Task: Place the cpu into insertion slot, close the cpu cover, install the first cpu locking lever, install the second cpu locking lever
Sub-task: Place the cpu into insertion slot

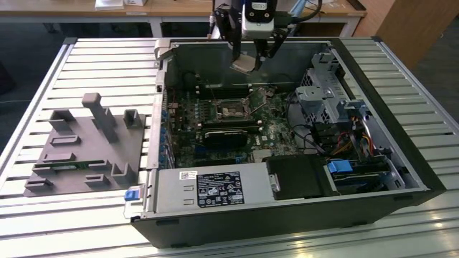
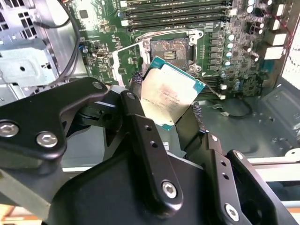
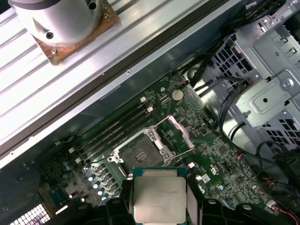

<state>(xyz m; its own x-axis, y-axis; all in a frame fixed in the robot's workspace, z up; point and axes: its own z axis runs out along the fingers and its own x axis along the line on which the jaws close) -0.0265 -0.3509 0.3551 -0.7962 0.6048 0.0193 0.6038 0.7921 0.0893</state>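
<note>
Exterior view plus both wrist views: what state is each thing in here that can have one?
cpu: held in the air over the board, not in the slot.
gripper: shut on the cpu, gripping two opposite edges.
insertion slot: empty, dark centre exposed.
cpu cover: swung open, raised off the slot.
computer case: lying on its side, open on top.
</note>
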